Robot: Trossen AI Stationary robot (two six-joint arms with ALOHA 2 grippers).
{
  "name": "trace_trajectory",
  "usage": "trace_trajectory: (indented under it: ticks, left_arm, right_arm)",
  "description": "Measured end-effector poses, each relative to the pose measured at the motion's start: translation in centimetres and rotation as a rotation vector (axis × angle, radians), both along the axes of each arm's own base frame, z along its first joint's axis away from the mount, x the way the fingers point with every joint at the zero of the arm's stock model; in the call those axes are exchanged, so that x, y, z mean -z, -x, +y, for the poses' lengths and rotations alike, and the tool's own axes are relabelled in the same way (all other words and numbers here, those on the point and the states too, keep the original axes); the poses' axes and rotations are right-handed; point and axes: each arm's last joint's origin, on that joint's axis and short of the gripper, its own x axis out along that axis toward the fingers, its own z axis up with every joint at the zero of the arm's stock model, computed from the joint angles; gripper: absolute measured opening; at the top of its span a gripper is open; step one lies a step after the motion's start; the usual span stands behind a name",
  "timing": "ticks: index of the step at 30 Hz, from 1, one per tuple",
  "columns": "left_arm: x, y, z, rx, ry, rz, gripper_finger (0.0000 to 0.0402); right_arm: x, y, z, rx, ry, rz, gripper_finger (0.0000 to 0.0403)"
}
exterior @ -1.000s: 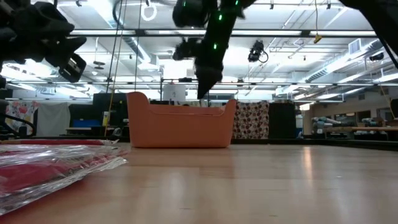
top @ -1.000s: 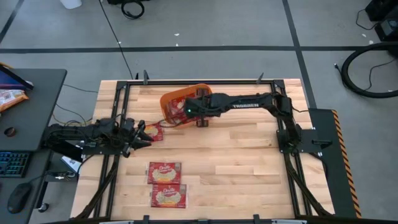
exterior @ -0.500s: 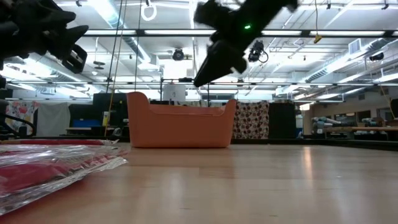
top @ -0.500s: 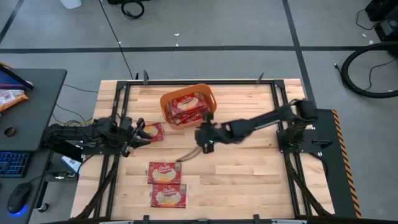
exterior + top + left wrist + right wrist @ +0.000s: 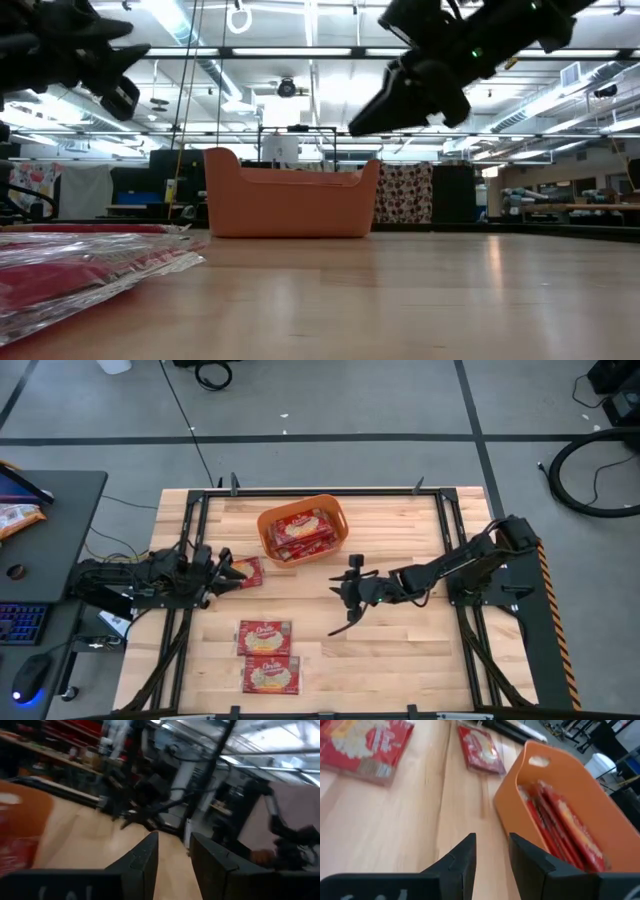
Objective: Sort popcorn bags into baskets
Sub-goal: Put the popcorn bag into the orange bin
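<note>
Seen from above, near to far. At lower centre-left of the frame, two bags (image 5: 265,637) (image 5: 271,675) flat on the wooden surface (image 5: 400,650), one below the other, untouched. Above them, at middle left, a third bag (image 5: 243,572) just in front of the left hand (image 5: 221,573), fingers apart around empty air in the left wrist view, touching nothing. At centre right, the right hand (image 5: 351,598), empty, fingers a narrow gap apart, hanging over bare surface. Farthest, at upper centre, the orange basket (image 5: 267,523) holding several bags (image 5: 302,532), some stacked on edge.

Step in hand, as a judgement: reaching for the next bag. Best done by lowering over one of the two lower bags, spreading the fingers wider, pinching a short edge rather than the flat face, lifting clear before swinging to the basket.

Against a second ago: right hand then above the basket; now drawn back to centre right, basket fully uncovered. Left hand slightly higher; loose bags unchanged.
</note>
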Motion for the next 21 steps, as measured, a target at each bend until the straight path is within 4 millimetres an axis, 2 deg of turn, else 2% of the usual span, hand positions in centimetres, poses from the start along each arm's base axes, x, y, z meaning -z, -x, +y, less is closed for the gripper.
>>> trace_trajectory:
  ticks: [3,7,14,18,21]
  left_arm:
    - [0.2,-0.1,0.4,-0.150,0.032,0.031,0.0117]
    - [0.4,-0.2,0.7,-0.259,-0.055,0.270,0.0117]
    - [-1.1,-1.7,0.3,-0.228,-0.152,0.579,0.0117]
    - [-0.9,-3.1,-0.3,-0.204,-0.231,0.775,0.0121]
    - [-0.7,-3.9,-0.8,-0.194,-0.255,0.926,0.0140]
  right_arm:
    - [1.0,0.7,-0.2,0.015,-0.006,0.026,0.0119]
    - [2.0,1.5,-0.6,0.066,0.027,0.042,0.0119]
    - [2.5,2.0,-0.9,0.111,0.043,0.019,0.0119]
    - [2.6,2.1,-0.9,0.099,0.046,-0.007,0.0119]
    - [2.7,2.1,-1.0,0.094,0.060,-0.005,0.0119]
